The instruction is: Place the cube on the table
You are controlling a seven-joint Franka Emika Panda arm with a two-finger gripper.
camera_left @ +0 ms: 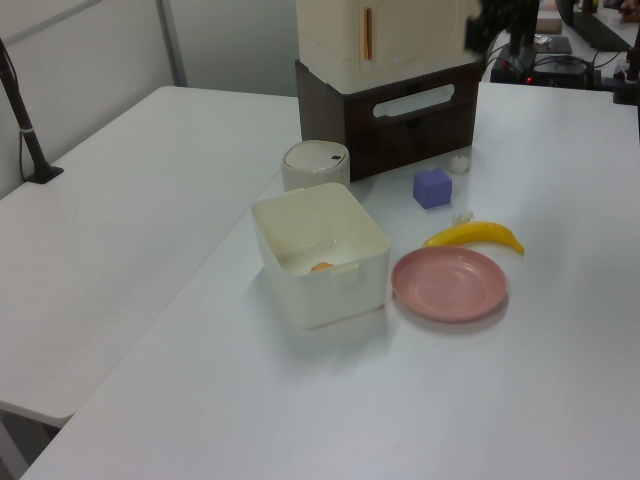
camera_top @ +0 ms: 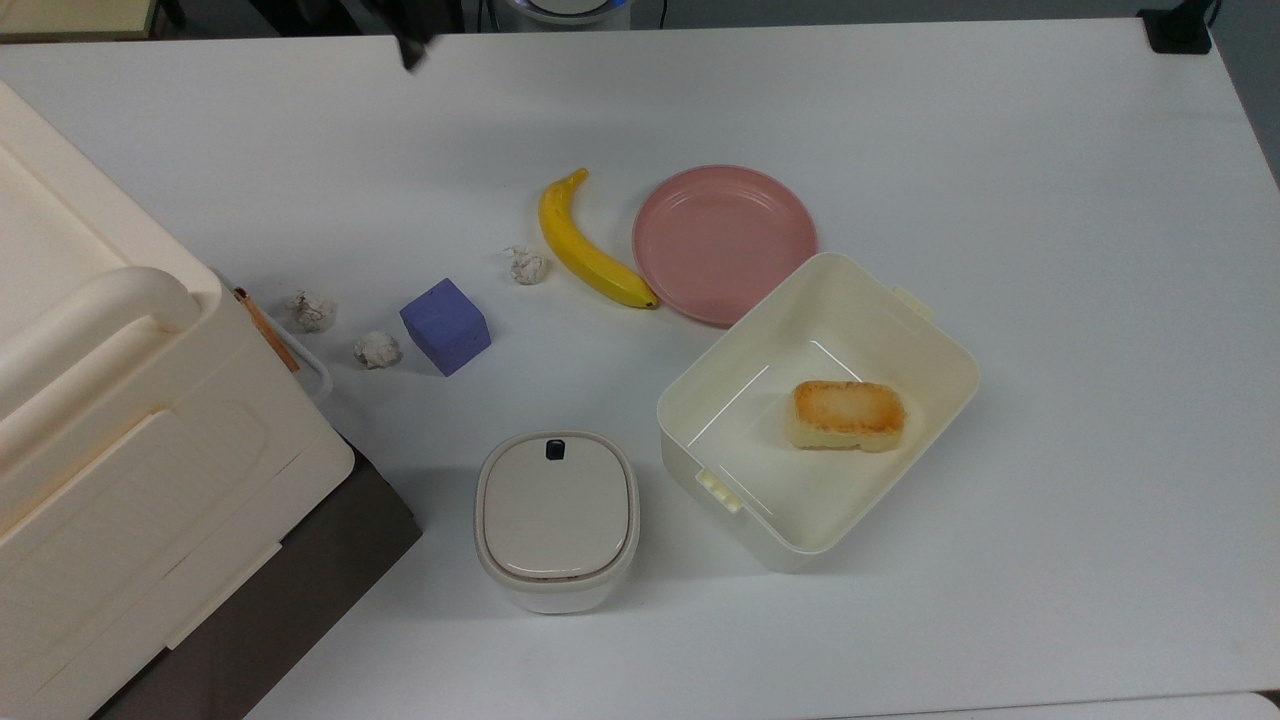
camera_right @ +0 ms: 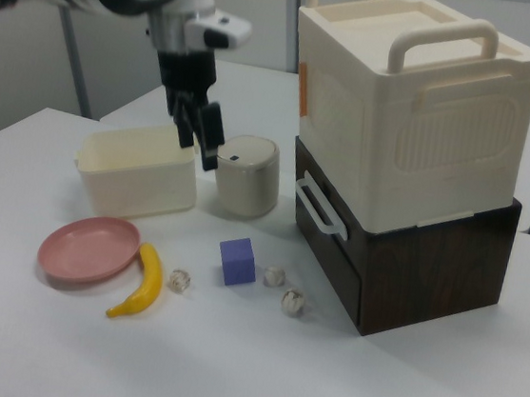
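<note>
The blue-purple cube (camera_top: 445, 326) rests flat on the white table (camera_top: 1050, 250), with nothing touching it. In the right view the cube (camera_right: 237, 260) sits in front of the dark brown drawer base, between a banana and two paper balls. My gripper (camera_right: 199, 143) hangs high in the air, well above the table and off to the right view's left of the cube. Its dark fingers (camera_right: 212, 143) are open and hold nothing. In the left view the cube (camera_left: 432, 187) lies just beyond the banana.
A banana (camera_top: 590, 245) and a pink plate (camera_top: 725, 243) lie beside an open cream box (camera_top: 700, 400) holding a bread-like block (camera_top: 848, 414). A lidded round container (camera_top: 556, 520) stands near it. Three crumpled paper balls (camera_top: 377, 349) lie around the cube. A large cream case (camera_top: 120, 430) on a brown base fills the top view's left.
</note>
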